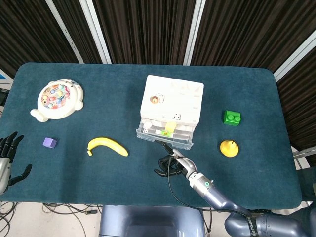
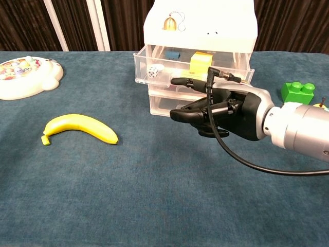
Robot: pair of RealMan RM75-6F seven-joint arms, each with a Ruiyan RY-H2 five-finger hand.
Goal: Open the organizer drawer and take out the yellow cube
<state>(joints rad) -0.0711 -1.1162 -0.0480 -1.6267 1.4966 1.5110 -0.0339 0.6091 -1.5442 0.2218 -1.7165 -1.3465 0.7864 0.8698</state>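
The white organizer point(image 1: 173, 96) point(image 2: 200, 20) stands mid-table with its clear top drawer point(image 1: 165, 138) point(image 2: 142, 67) pulled out toward me. Inside that drawer sits the yellow cube point(image 1: 170, 127) point(image 2: 200, 63), with a white die point(image 2: 153, 71) to its left. My right hand point(image 1: 170, 165) point(image 2: 226, 113) is just in front of the drawer, one finger reaching up and hooked on the drawer's front rim, the others curled below it. A black cable loops over this hand. My left hand point(image 1: 7, 160) hangs off the table's left edge with its fingers spread, holding nothing.
A banana point(image 1: 107, 145) point(image 2: 79, 127) lies left of the organizer, and a purple cube point(image 1: 49, 142) further left. A white fishing-game toy point(image 1: 57, 98) point(image 2: 25, 74) sits at the back left. A green brick point(image 1: 231, 117) point(image 2: 298, 91) and a yellow fruit point(image 1: 229, 147) lie to the right.
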